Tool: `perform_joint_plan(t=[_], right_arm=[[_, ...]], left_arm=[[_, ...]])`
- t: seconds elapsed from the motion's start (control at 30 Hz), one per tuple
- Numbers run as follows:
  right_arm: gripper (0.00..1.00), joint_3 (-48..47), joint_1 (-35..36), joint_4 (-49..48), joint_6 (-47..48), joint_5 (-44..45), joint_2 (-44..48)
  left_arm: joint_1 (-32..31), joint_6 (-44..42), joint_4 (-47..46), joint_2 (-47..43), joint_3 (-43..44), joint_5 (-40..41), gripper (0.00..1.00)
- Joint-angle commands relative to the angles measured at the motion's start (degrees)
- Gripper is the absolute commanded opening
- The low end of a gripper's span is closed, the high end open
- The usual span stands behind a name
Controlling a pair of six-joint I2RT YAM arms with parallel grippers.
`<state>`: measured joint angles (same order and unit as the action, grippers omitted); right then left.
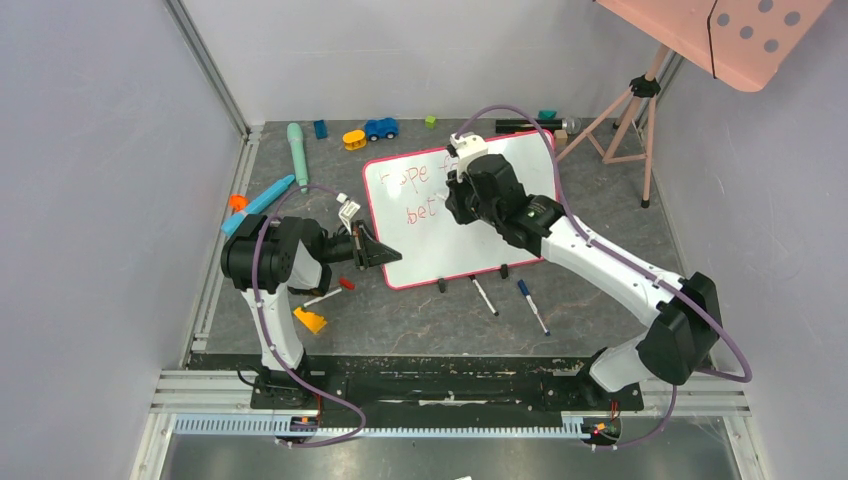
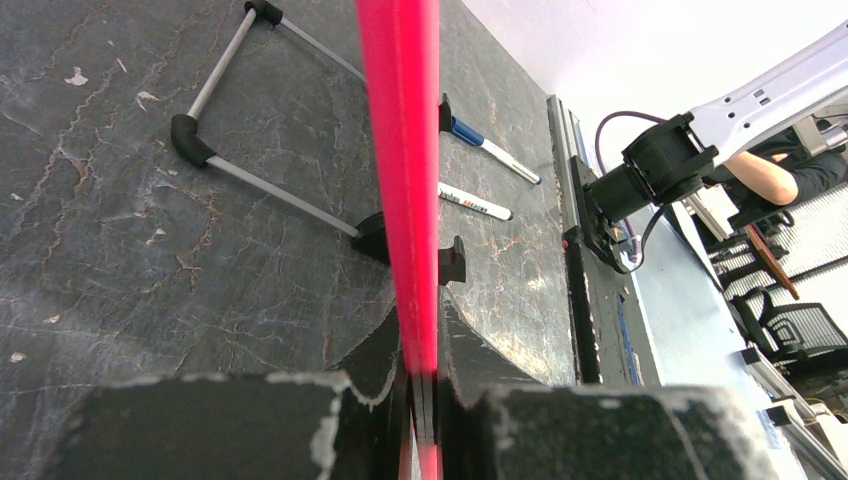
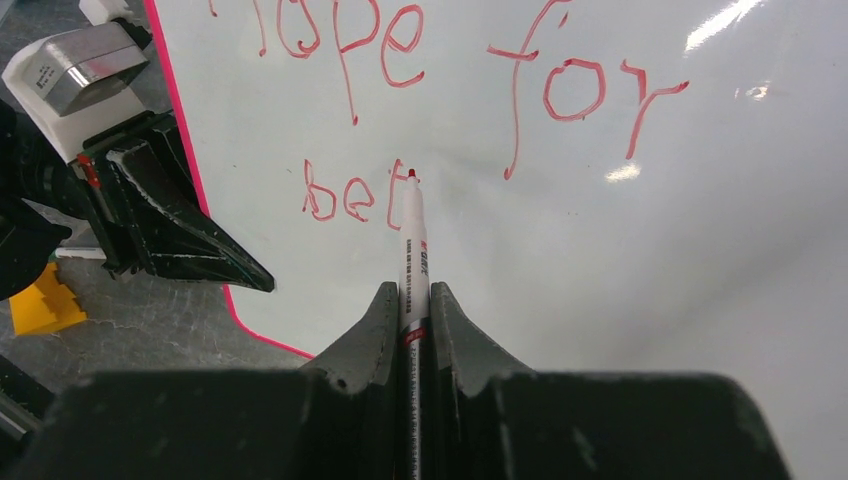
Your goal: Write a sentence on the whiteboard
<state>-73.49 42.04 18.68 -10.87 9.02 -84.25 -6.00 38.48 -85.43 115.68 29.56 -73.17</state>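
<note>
Left end effector pinches the board's 8 o'clock edge, steadying it, while the right end effector pinches a marker, tip seemingly touching after "bet".

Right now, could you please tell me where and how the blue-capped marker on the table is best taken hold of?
Probably at mid-barrel, from straight above, closing across its thin width. The blue-capped marker lies flat on the table, apart from the black-capped marker beside it, so both long sides are free; the whiteboard stands just behind its cap end.
</note>
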Motion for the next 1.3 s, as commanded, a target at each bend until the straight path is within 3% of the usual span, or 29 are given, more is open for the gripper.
perform_joint_plan(t=[0.0, 0.57, 1.27], right_arm=[[0.0, -2.2, -0.7, -0.4, -0.1, 0.6, 0.2], [0.0, -1.1, -0.9, -0.8, 1.5, 0.0, -3.0], [0.0, -0.8, -0.8, 2.5, 0.5, 6.7, -2.0]], left_arm=[[-1.2, -7.6, -3.8, 0.6, 0.3, -3.3, 0.02], [-1.2, -7.6, -3.8, 0.5, 0.3, -3.3, 0.02], [-1.2, -7.6, -3.8, 0.5, 0.3, -3.2, 0.02]])
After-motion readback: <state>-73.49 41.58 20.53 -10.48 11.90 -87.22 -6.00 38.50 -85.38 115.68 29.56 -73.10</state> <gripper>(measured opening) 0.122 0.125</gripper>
